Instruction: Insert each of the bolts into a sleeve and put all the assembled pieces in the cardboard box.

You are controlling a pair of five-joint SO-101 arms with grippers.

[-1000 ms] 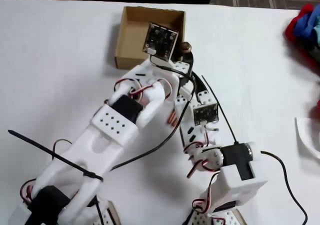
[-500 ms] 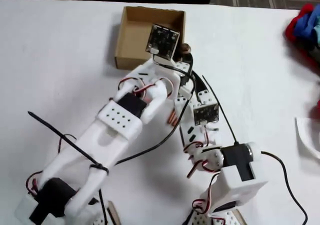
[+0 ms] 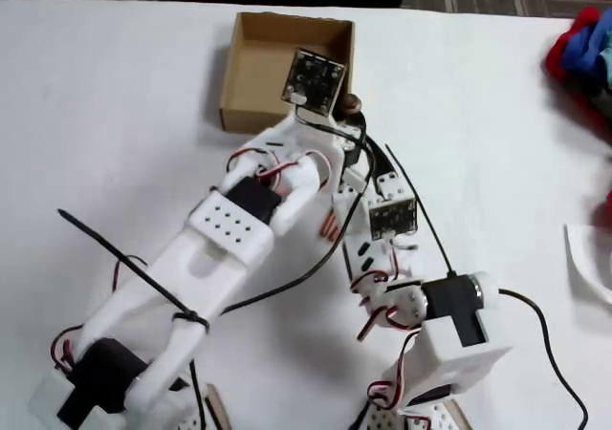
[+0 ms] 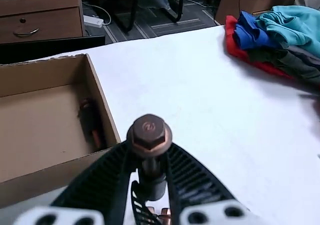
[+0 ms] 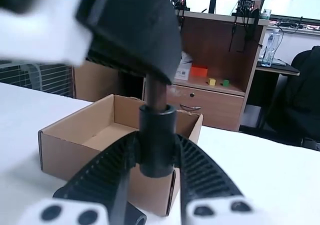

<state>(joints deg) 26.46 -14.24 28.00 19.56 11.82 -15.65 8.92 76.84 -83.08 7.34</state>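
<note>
My left gripper is shut on a copper hex-head bolt, held head up just beside the cardboard box. The bolt's shaft goes down into a black sleeve, and my right gripper is shut on that sleeve from below. In the high view the bolt head sits at the box's near right corner, with the left gripper and right gripper meeting there. One assembled piece lies inside the box against its wall.
Loose copper pieces lie on the white table between the two arms. A pile of coloured clothes sits at the far right edge, with a white curved object below it. Cables run across the table near the right arm.
The left arm has shifted a little and the bolt head has come slightly closer to the right gripper. The right arm has kept still.
</note>
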